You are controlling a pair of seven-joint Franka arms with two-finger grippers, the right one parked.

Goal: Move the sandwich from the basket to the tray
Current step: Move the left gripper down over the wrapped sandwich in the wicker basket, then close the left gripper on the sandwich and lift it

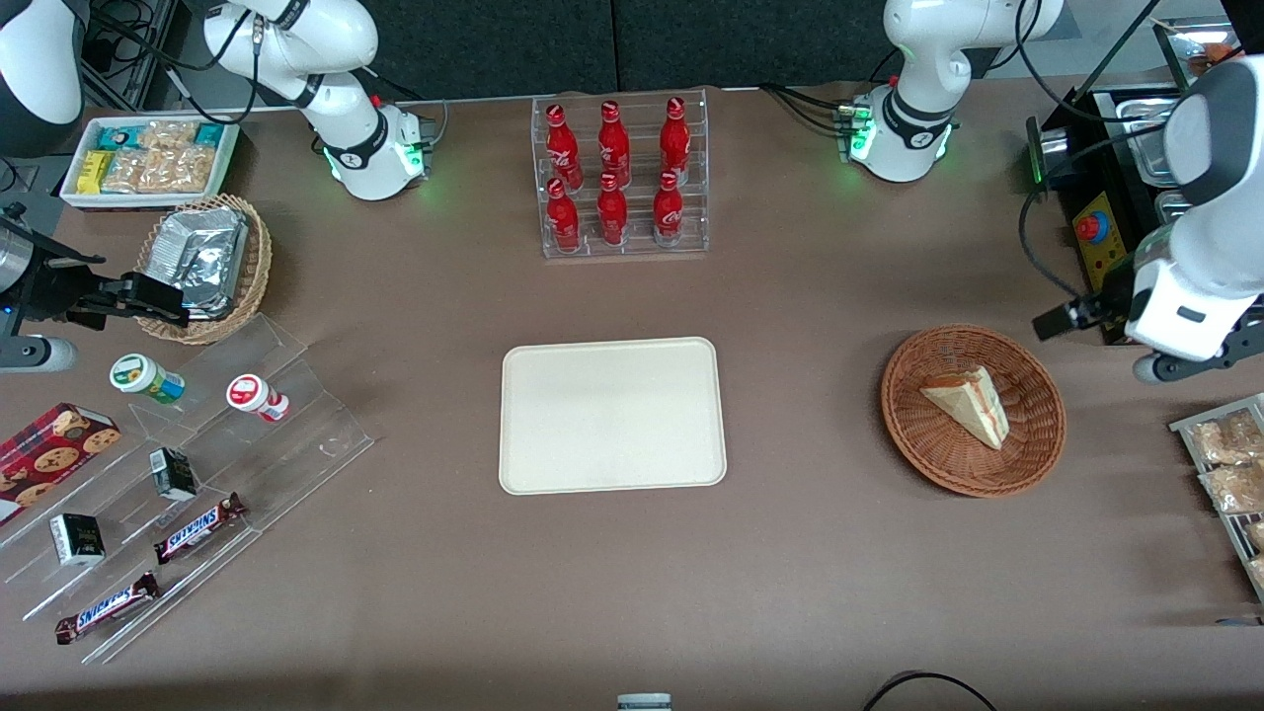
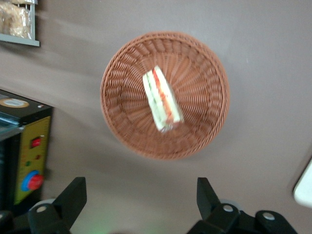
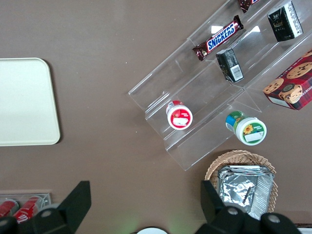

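The pale triangular sandwich wedge (image 1: 971, 403) lies in the round reddish-brown wicker basket (image 1: 1027, 454). The flat cream rectangular tray (image 1: 612, 415) sits apart. The left gripper (image 2: 141, 207) hovers spread above the basket.

Left arm: white, its base standing at the table edge farthest from the front camera; its upper links reach in over the working arm's end of the table, ending above and beside the basket (image 1: 973, 410)
Wrist: pointing down at the table; set above the basket, clear of its rim
Gripper (image 2: 140, 202): two dark fingers (image 2: 73, 195) spread wide apart; nothing between them; hanging above the basket, touching nothing
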